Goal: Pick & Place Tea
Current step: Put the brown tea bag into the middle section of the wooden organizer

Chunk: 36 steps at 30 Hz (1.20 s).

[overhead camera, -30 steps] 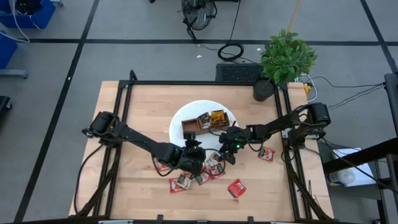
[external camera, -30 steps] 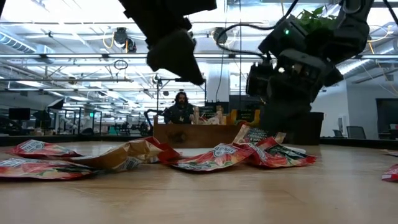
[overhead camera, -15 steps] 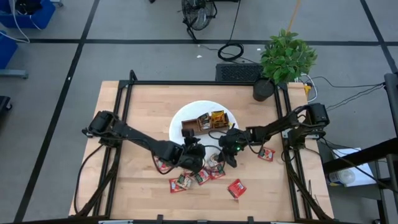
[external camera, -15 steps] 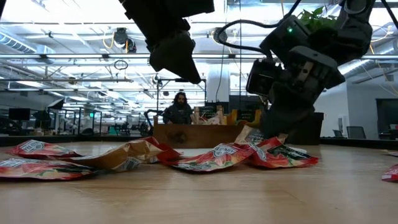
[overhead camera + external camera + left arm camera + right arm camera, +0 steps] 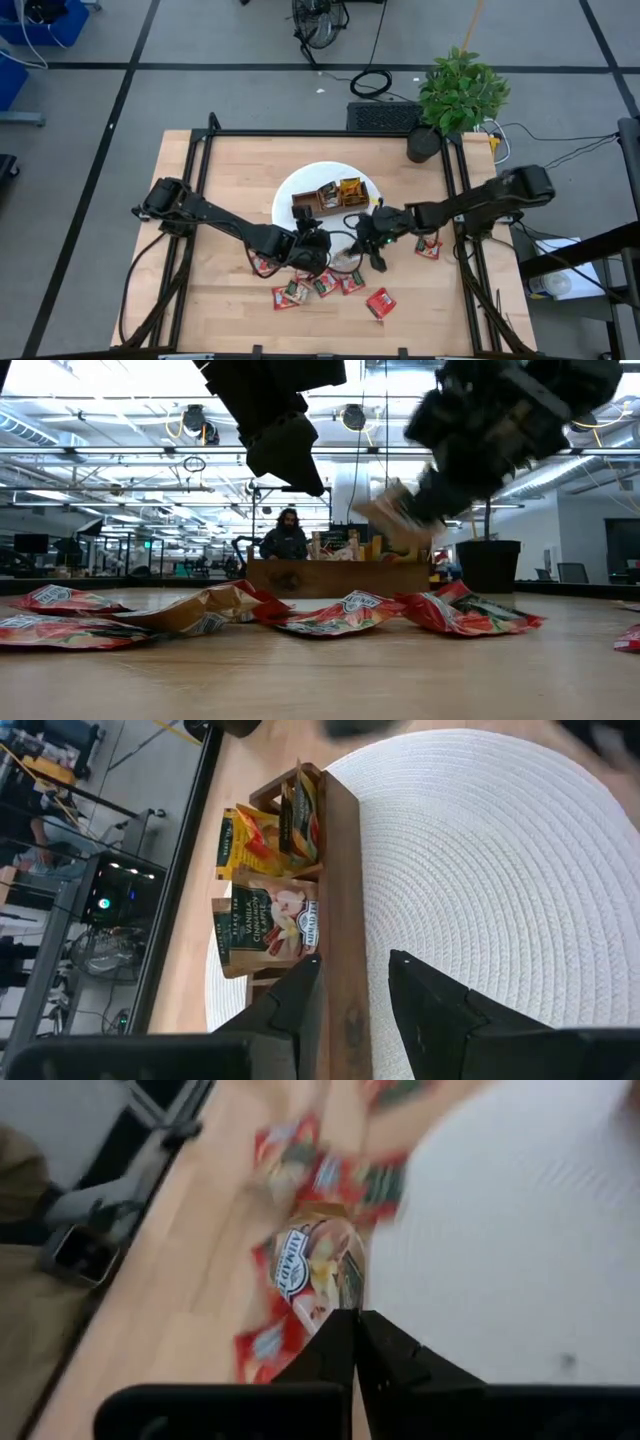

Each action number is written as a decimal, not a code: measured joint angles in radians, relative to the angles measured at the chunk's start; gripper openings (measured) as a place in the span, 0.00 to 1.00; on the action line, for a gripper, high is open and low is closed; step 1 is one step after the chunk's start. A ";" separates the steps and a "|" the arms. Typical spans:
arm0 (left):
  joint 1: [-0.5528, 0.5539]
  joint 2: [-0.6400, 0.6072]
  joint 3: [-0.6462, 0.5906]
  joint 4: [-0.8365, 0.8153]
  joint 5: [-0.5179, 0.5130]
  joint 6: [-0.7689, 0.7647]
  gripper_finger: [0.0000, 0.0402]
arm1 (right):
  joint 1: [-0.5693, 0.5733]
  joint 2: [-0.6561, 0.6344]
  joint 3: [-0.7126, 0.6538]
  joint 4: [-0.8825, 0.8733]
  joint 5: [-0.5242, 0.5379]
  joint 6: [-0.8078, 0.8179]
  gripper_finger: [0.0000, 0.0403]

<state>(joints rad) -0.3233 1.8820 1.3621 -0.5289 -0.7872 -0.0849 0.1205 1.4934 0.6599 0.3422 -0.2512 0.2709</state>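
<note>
- The right gripper (image 5: 366, 240) sits just right of the frame's centre in the high view, at the lower right edge of the white round mat (image 5: 300, 190)
- Its fingers (image 5: 345, 1342) are pressed together on a tan tea sachet (image 5: 318, 1270), pinching one edge of it; the rest of the sachet sticks out past the fingertips
- In the low view that same sachet (image 5: 395, 520) hangs clear of the table at upper centre-right, tilted, under the blurred right gripper (image 5: 425, 500)
- The left gripper (image 5: 312, 245) is at centre frame in the high view, just left of the right one, over the lower edge of the mat
- Its fingers (image 5: 300, 1005) stand slightly apart with nothing between them, seen against the long side of the wooden tray (image 5: 345, 910)
- The tray (image 5: 325, 197) rests on the mat, above both grippers in the high view; sachets (image 5: 265, 920) stand upright in its compartments, one tan, others yellow
- Loose red sachets (image 5: 325, 285) lie in a cluster on the table (image 5: 220, 170) below the grippers, lower centre of the high view
- One red sachet (image 5: 379, 302) lies apart toward the lower right, and another (image 5: 429, 247) lies to the right of the right gripper
- In the low view the sachets (image 5: 330, 615) lie flat along the tabletop, from the left edge to right of centre
- A potted plant (image 5: 455, 95) stands at the table's upper right corner
- A person (image 5: 287, 537) shows in the room behind the table, centre of the low view
</note>
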 joint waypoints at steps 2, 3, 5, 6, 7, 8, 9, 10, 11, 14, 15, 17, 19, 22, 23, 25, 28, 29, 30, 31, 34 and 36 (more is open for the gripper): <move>-0.004 0.000 0.000 0.001 0.000 -0.003 0.30 | -0.006 -0.067 0.033 -0.098 0.095 -0.092 0.00; -0.006 0.000 0.000 0.003 0.000 -0.005 0.30 | -0.012 -0.092 0.059 -0.154 0.146 -0.141 0.00; -0.010 0.000 0.000 0.005 -0.003 -0.008 0.30 | -0.033 -0.115 0.122 -0.264 0.243 -0.251 0.00; -0.013 0.000 0.000 0.007 -0.004 -0.009 0.30 | -0.043 -0.117 0.156 -0.319 0.285 -0.304 0.00; -0.013 0.000 0.000 0.008 -0.008 -0.014 0.30 | -0.055 -0.116 0.191 -0.365 0.328 -0.352 0.00; -0.014 0.000 0.000 0.006 -0.012 -0.015 0.30 | -0.067 -0.107 0.223 -0.397 0.363 -0.401 0.00; -0.016 0.000 0.000 0.005 -0.017 -0.016 0.30 | -0.080 -0.095 0.251 -0.417 0.395 -0.446 0.00; -0.019 0.000 0.000 0.000 -0.020 -0.023 0.30 | -0.092 -0.079 0.275 -0.441 0.421 -0.486 0.00; -0.020 0.000 0.000 -0.010 -0.024 -0.027 0.30 | -0.106 -0.060 0.292 -0.463 0.441 -0.523 0.00; -0.029 0.000 0.000 -0.030 -0.035 -0.032 0.30 | -0.145 0.000 0.318 -0.486 0.460 -0.610 0.00; -0.033 0.000 0.000 -0.038 -0.043 -0.037 0.30 | -0.156 0.020 0.326 -0.489 0.461 -0.631 0.00; -0.041 0.000 0.000 -0.052 -0.066 -0.046 0.30 | -0.172 0.054 0.333 -0.474 0.462 -0.665 0.00; -0.047 0.000 0.000 -0.071 -0.079 -0.060 0.30 | -0.180 0.076 0.333 -0.450 0.464 -0.693 0.00; -0.050 0.000 0.000 -0.082 -0.079 -0.068 0.30 | -0.186 0.080 0.333 -0.423 0.463 -0.723 0.00; -0.050 0.000 0.000 -0.087 -0.079 -0.071 0.30 | -0.188 0.080 0.333 -0.417 0.464 -0.732 0.00; -0.049 0.000 0.000 -0.099 -0.080 -0.071 0.30 | -0.193 0.080 0.334 -0.431 0.464 -0.737 0.00; -0.047 0.000 0.000 -0.123 -0.079 -0.080 0.30 | -0.205 0.082 0.334 -0.466 0.462 -0.737 0.00; -0.046 0.000 0.000 -0.123 -0.080 -0.082 0.30 | -0.207 0.089 0.334 -0.466 0.462 -0.737 0.00; -0.045 0.000 0.000 -0.125 -0.080 -0.086 0.30 | -0.211 0.093 0.334 -0.469 0.462 -0.738 0.00; -0.045 0.000 0.000 -0.128 -0.080 -0.086 0.30 | -0.213 0.095 0.334 -0.484 0.463 -0.743 0.00; -0.043 0.000 0.000 -0.126 -0.080 -0.086 0.30 | -0.219 0.112 0.334 -0.474 0.464 -0.755 0.00; -0.043 0.000 0.000 -0.121 -0.080 -0.082 0.30 | -0.219 0.125 0.334 -0.473 0.464 -0.765 0.00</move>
<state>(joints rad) -0.3668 1.8820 1.3621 -0.6504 -0.8675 -0.1666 -0.0990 1.6181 0.9939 -0.1309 0.2127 -0.4943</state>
